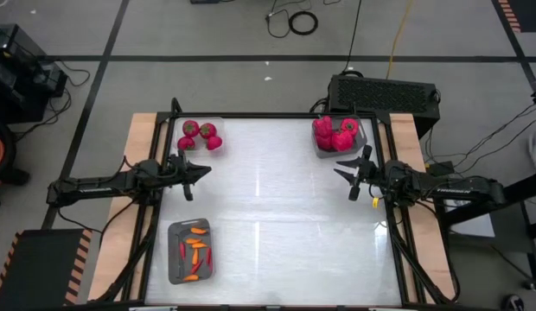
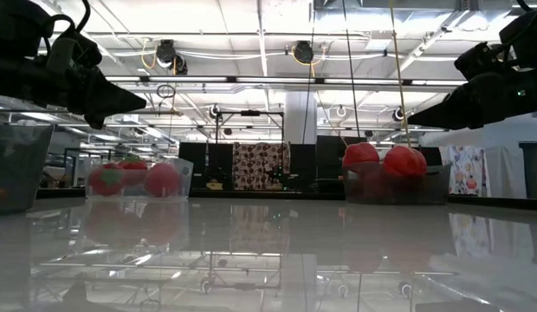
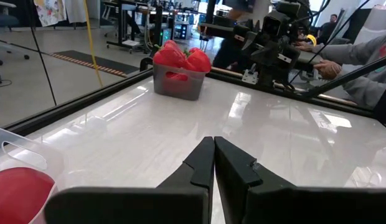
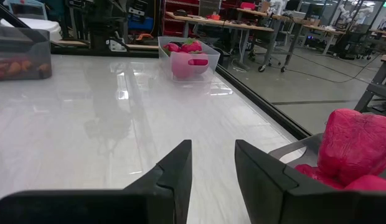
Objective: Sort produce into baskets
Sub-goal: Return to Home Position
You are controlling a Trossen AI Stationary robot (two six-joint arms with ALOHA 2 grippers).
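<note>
Three baskets stand on the white table. A clear one with small round red fruits [image 1: 201, 136] is at the far left. A grey one heaped with red bell peppers [image 1: 339, 135] is at the far right. A grey one with slim orange and red chillies [image 1: 191, 251] is near the front left. My left gripper [image 1: 192, 177] hovers at the left edge, shut and holding nothing [image 3: 213, 144]. My right gripper [image 1: 350, 177] hovers at the right edge, open with nothing between its fingers [image 4: 213, 146]. Both point level toward the table's middle.
The table's middle [image 1: 268, 207] holds no object. A black box [image 1: 385, 91] stands behind the far right corner. Beyond the right edge, a person's hand and sleeve [image 3: 342, 59] show in the left wrist view. Black frame rails [image 1: 251, 115] run along the table's edges.
</note>
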